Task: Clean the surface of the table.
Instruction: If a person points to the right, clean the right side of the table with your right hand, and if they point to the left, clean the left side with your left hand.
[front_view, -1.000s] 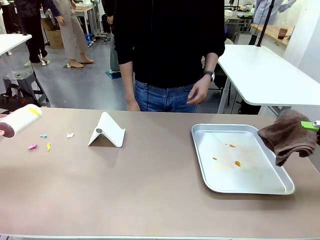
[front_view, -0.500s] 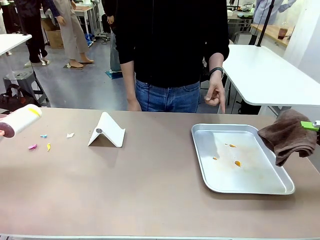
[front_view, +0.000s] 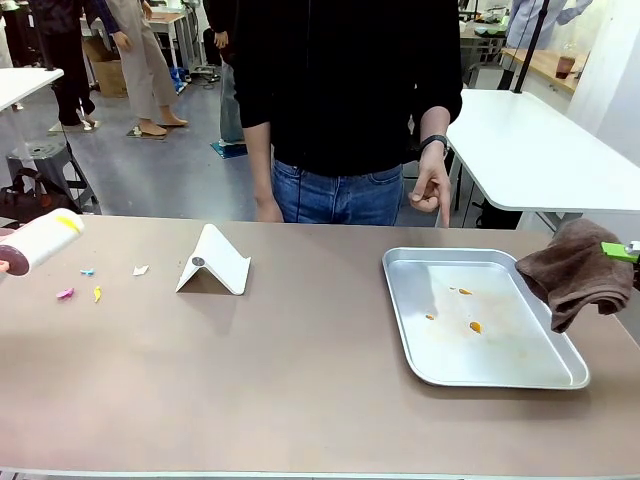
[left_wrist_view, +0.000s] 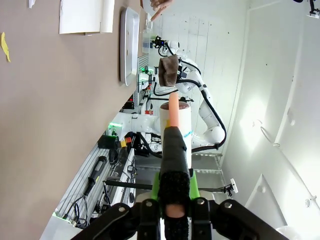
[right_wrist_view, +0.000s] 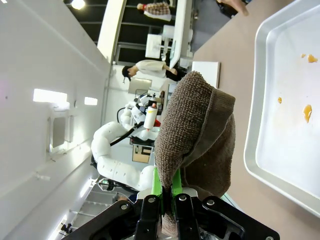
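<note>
Roller (front_view: 42, 241) in left hand (left_wrist_view: 174, 192), towel (front_view: 577, 270) in right hand (right_wrist_view: 167, 192); tray (front_view: 392, 298), stand (front_view: 215, 262), scraps (front_view: 66, 294) on table (front_view: 300, 390)

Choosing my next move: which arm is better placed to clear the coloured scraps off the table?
Left, likely: the left gripper holds the lint roller beside the scraps; the right gripper, clamped on the cloth, sits across the table by the tray.

Brown table (front_view: 300, 400): the near half and middle are bare and open. A metal tray (front_view: 520, 350) fills much of the right side. A white folded stand (front_view: 215, 262) sits far left of centre, with small scraps (front_view: 65, 294) left of it. A lint roller (front_view: 45, 240) hangs over the left edge. A brown cloth (front_view: 580, 272) hangs by the tray's far right corner. A person's hand (front_view: 432, 188) hangs just beyond the far edge.
</note>
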